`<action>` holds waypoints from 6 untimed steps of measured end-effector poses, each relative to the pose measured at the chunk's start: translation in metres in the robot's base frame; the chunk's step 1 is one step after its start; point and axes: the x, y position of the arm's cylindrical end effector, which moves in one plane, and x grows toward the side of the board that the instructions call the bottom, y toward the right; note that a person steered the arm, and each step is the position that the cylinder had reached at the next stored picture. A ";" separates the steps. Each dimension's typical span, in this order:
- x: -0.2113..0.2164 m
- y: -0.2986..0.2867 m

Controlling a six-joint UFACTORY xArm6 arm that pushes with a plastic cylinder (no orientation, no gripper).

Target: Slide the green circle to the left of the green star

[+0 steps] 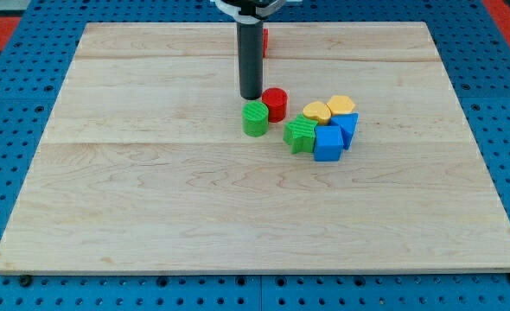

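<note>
The green circle (255, 118) stands near the board's middle, a little toward the view's top. The green star (301, 135) lies to its right and slightly lower, with a small gap between them. My tip (251, 97) is just above the green circle in the view, right at its upper edge, and beside the left side of the red circle (275, 104).
A yellow heart (316, 112), a yellow hexagon (341, 106), a blue cube (328, 144) and another blue block (347, 128) cluster against the green star's right side. A red block (264, 41) shows partly behind the rod at the top. The wooden board (151, 207) sits on a blue pegboard.
</note>
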 end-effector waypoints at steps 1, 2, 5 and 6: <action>0.000 -0.003; 0.000 -0.030; 0.018 -0.031; 0.025 -0.018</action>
